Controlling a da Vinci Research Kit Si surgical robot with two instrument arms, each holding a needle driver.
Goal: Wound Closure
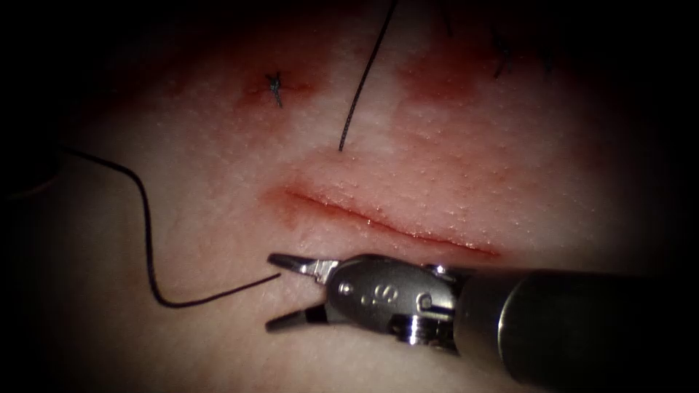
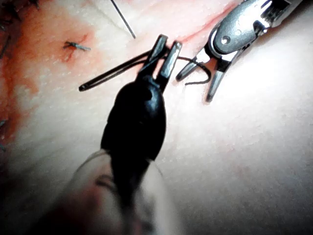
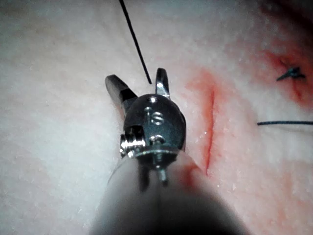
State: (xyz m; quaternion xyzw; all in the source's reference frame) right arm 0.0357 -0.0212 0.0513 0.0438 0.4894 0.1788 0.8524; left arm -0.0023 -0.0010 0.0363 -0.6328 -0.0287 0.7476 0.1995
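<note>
Gaping wide, the right tool lies across the tissue just below the cut, near the tissue's lower edge, and it grips nothing. The thread comes out of the skin between its parted jaws without either one touching it. From there the thread dips, climbs in a hook and runs off towards the tissue's left edge, all of it left of the cut.

At the wrist view, the left tool has its jaws clenched on the needle, close to the tail end. The needle's long dark curve hangs over the tissue, not in it. Thread leaves the grip and curls over to the right tool.

The cut is a thin, glistening line, slanting down to the right, its lips close together and rimmed with red. No stitch crosses it. Above it a loose strand comes down from the tissue's top edge and stops short of the cut. A small knot sits up near the top left in a red smear. Red fluid stains the top right. The skin is pale, pebbled and wet. Beyond the lit patch, all falls to black.
</note>
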